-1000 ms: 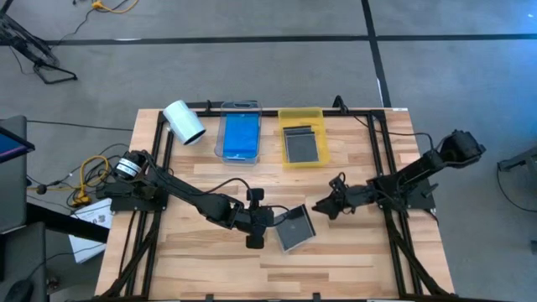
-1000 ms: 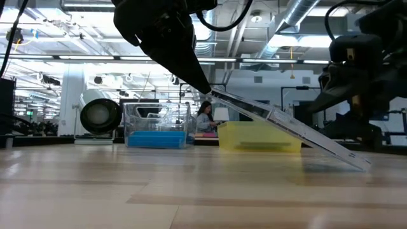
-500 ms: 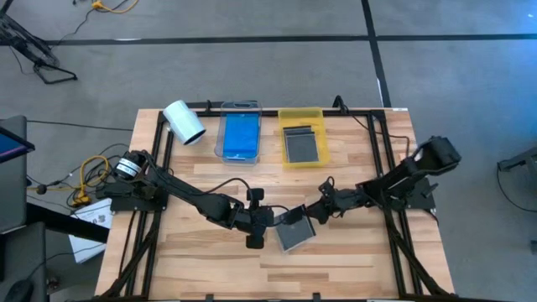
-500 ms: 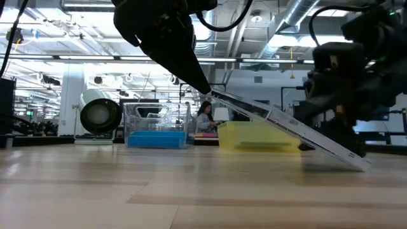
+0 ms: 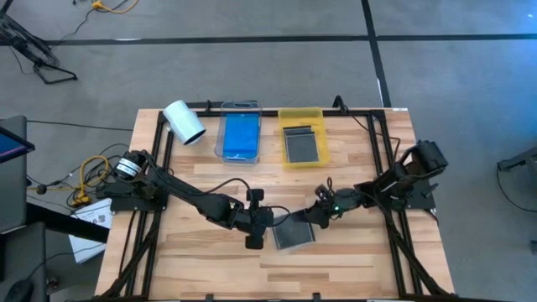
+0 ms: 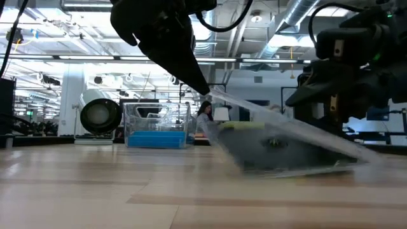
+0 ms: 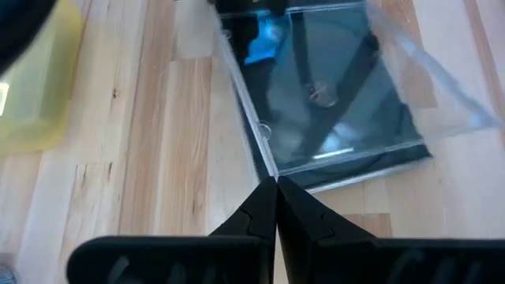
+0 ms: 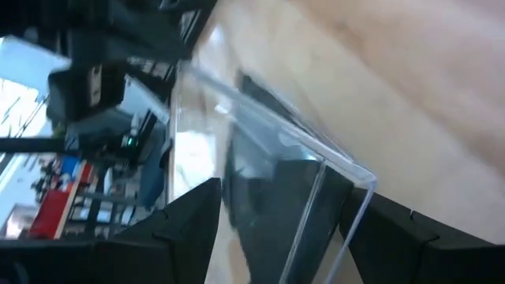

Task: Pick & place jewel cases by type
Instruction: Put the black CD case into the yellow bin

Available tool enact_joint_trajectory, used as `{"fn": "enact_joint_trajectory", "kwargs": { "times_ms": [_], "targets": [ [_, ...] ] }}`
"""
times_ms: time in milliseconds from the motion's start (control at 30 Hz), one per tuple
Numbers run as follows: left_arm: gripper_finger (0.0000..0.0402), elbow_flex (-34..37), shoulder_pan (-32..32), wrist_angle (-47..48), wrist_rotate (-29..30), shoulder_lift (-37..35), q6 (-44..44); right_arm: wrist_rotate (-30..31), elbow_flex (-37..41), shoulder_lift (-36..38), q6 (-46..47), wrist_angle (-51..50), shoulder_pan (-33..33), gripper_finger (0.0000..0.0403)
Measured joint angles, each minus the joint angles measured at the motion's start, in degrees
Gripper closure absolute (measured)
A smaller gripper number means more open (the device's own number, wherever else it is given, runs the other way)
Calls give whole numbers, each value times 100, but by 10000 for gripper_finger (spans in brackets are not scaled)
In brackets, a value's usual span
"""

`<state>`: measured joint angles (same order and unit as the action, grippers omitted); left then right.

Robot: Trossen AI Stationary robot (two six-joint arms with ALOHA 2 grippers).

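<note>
Pinching the corner of a clear square plastic jewel case (image 5: 291, 231) with left gripper (image 5: 270, 220), fingers (image 7: 264, 207) fully together on its edge near mid wooden surface (image 5: 201, 256). Case hanging open, tilted: lid raised, dark tray with round hub resting low on the surface. Right gripper (image 5: 312, 216) at the case's opposite side, fingers (image 8: 189, 217) spread wide, straddling the lid edge; contact not clear. Blue cases in clear rectangular tray (image 5: 239, 136), grey case in yellow tray (image 5: 301, 137) at far side.
</note>
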<state>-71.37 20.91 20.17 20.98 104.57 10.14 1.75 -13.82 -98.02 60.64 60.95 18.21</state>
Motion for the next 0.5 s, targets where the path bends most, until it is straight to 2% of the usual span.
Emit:
{"fn": "enact_joint_trajectory", "kwargs": {
  "times_ms": [233, 500],
  "targets": [
    [402, 0, -1, 36, -3, 0, -1, -140, 22, 130, -84, -47, 23, 172],
    [402, 0, -32, 263, 3, 0, 55, -290, 24, 130, -161, -35, 20, 238]
  ]
}}
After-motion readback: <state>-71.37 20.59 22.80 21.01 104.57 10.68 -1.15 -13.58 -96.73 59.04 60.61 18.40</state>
